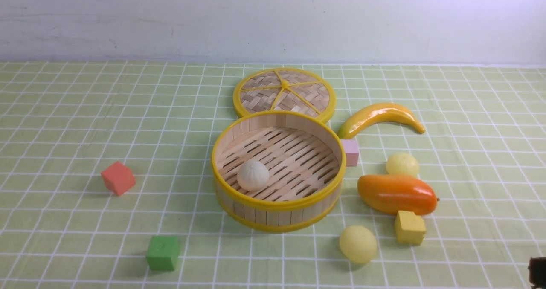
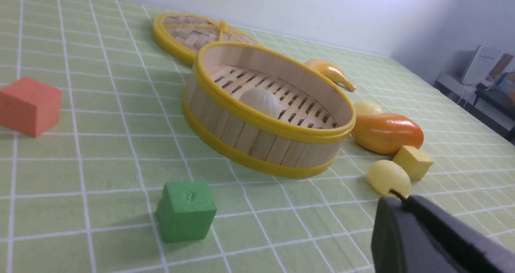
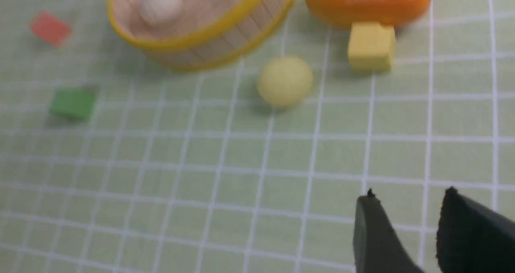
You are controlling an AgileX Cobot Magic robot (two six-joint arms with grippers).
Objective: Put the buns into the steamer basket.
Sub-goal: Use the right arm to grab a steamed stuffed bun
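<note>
The round bamboo steamer basket (image 1: 278,206) stands mid-table with one off-white bun (image 1: 253,175) on its slatted floor. Two pale yellow buns lie on the cloth to its right: a near one (image 1: 358,244) and a far one (image 1: 402,164) behind the mango. In the left wrist view my left gripper (image 2: 402,198) is shut and holds nothing; the near yellow bun (image 2: 387,177) lies just beyond its tips. My right gripper (image 3: 409,194) is open and empty, hovering over bare cloth, apart from the near yellow bun (image 3: 285,81). A dark bit of it (image 1: 537,272) shows at the front view's lower right edge.
A woven yellow-rimmed lid (image 1: 284,93) lies behind the basket. A banana (image 1: 381,117), an orange mango (image 1: 396,194), a pink cube (image 1: 350,152) and a yellow cube (image 1: 409,227) crowd the right side. A red cube (image 1: 118,177) and a green cube (image 1: 163,252) sit left.
</note>
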